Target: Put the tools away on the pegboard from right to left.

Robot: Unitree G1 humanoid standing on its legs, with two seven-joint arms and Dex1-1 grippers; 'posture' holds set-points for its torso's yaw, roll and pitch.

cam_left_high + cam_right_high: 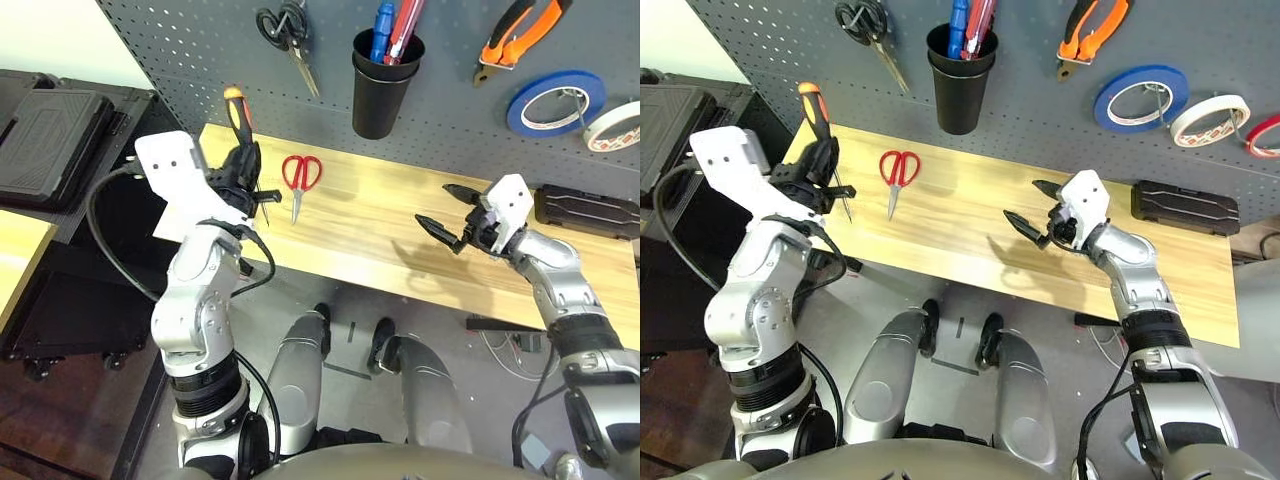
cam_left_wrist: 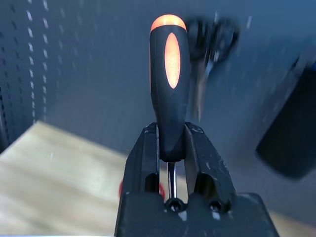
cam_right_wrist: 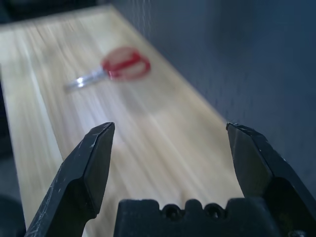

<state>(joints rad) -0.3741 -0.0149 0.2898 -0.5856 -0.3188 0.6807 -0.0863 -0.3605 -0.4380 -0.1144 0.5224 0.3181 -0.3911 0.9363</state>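
1. My left claw [image 1: 243, 165] is clamped on the screwdriver [image 1: 236, 112], gripping low on the handle where it meets the shaft. The handle stands up above the fingers and the shaft runs down below them, so the long axis is near upright, tilted a little.
2. The tool is off the surface [image 1: 380, 235], held in front of the pegboard [image 1: 450, 110] near the surface's left end.
3. The relation that matters: the black cup [image 1: 382, 85] hangs up and to the right of my left claw, its mouth facing up. It already holds pens.
4. Judgement: if the cup is where this tool goes, the shaft end is already pointing down, so the carry is up and rightward until the tip is above the rim, then down. The pens crowd the mouth, so the tip could snag on them.
5. My right claw [image 1: 446, 210] is spread wide and empty, hovering well above the right half of the surface.
6. Red-handled scissors [image 1: 299, 178] lie flat just right of my left claw, handles toward the board, blades toward me. My left arm is far nearer to them.
7. Pliers [image 1: 520, 35] and white tape roll [image 1: 615, 125] already hang on the board at right.
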